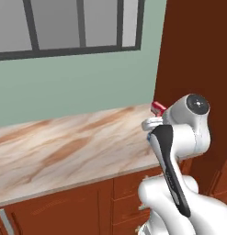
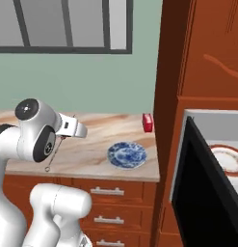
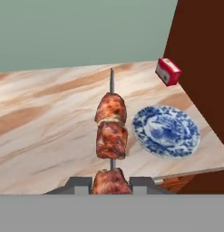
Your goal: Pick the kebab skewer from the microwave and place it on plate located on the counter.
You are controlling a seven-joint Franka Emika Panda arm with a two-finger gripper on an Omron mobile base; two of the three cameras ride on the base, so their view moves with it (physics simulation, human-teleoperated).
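We have the jaws (image 3: pixel 111 183) clamped shut on the kebab skewer (image 3: pixel 111 131), holding it above the worktop (image 3: pixel 45 131). The plate (image 3: pixel 167 131) sits near the worktop's right end, close to the front edge, beside the skewer tip. A small red box (image 3: pixel 168 71) stands at the back right corner.

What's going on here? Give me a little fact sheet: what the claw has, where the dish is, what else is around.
claw: shut on the skewer, gripping its lowest meat chunk
skewer: held over the counter, left of the plate in the hand view, not yet on it
plate: blue and white, on the counter near its right end, nothing on it
red box: small, on the counter by the cabinet wall, behind the plate
microwave: door open; a white plate with red rim inside
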